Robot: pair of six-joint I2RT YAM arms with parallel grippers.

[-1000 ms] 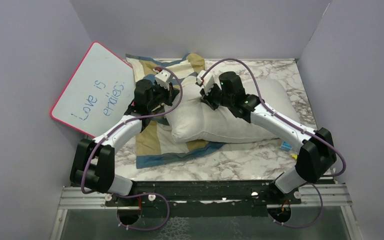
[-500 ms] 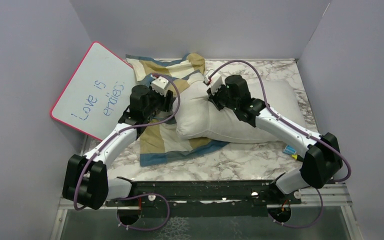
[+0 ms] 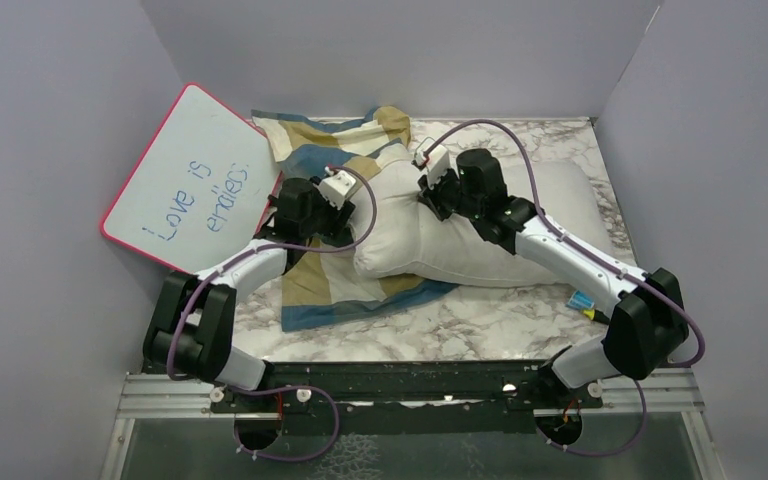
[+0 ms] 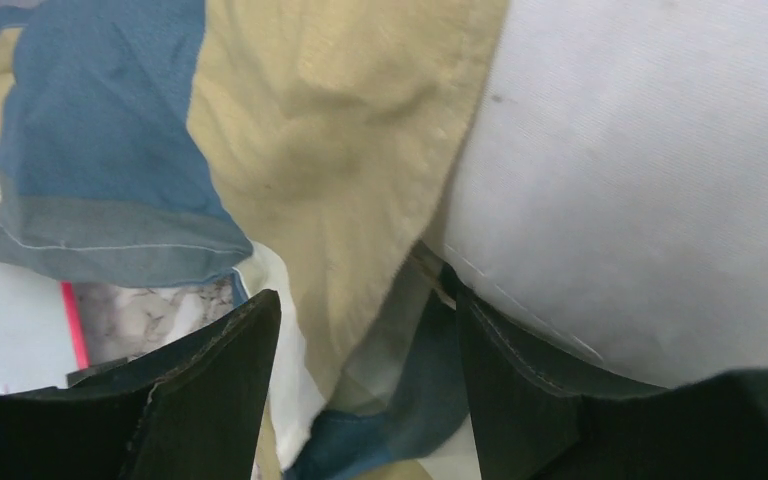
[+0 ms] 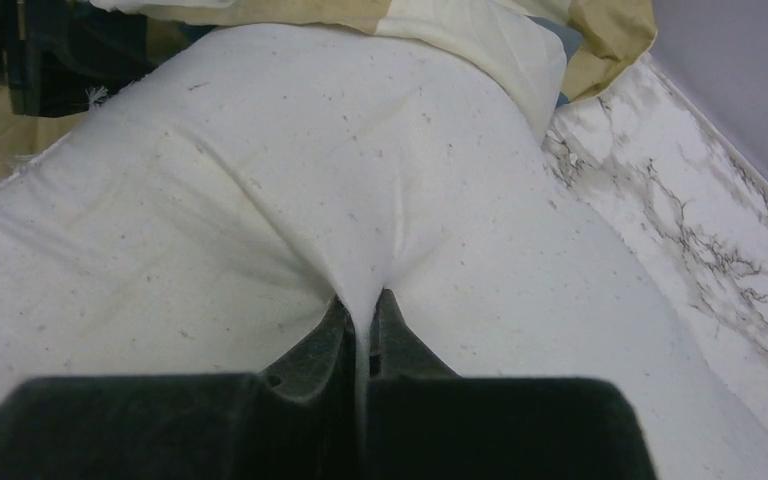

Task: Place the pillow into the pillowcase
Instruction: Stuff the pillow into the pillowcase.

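Pillow [image 3: 410, 240] resting on top of the pillowcase [image 3: 322, 285], not yet inside

On the marble worktop [image 3: 480, 330] the plump white pillow lies across the limp checked pillowcase. Both look soft and light; the case will likely slump unless taken by its hem. The right claw [image 5: 365, 310] is pinched tight on a fold of the pillow's top. The left claw [image 4: 360, 335] gapes, holding nothing, astride the case's edge beside the pillow's corner.

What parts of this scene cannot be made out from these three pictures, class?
Opening of the limp blue, tan and cream checked fabric pillowcase: top view, covered by the plump white pillow and left arm.
Small blue item beside the right arm: top view, too small to identify.
Left tool, finger bases: left wrist view, cut off by the bottom edge.
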